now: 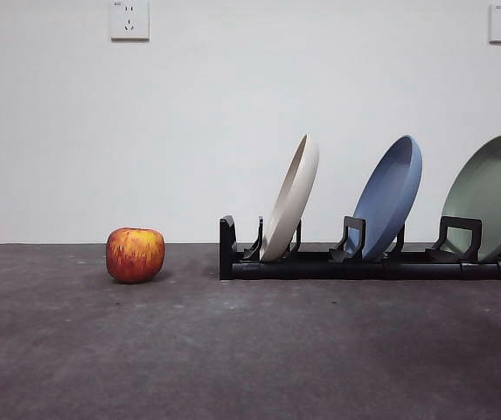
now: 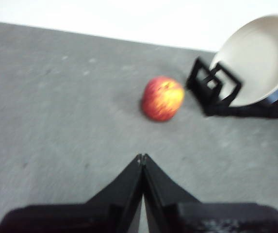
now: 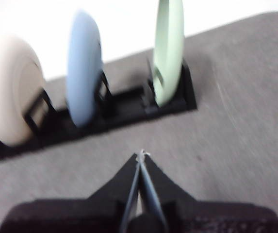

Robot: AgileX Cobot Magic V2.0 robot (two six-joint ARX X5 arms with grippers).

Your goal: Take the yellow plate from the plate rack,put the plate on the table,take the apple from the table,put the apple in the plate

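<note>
the yellow plate (image 1: 290,199) stands tilted on edge in the end slot of the plate rack (image 1: 364,262), the slot nearest the apple (image 1: 135,255) on the table (image 1: 233,350). the left gripper (image 2: 142,158) and right gripper (image 3: 140,154) are both pressed closed, empty, well back. the left one looks nearer the plate.

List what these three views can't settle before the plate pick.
- Pale green plate: front view, its right part is cut off by the picture edge, along with the plate rack's right end.
- Yellow plate: right wrist view, blurred and cut at the edge; how it seats in its slot is unclear.
- Apple: left wrist view, motion blur hides any stem.
- Neither arm shows in the front view.
</note>
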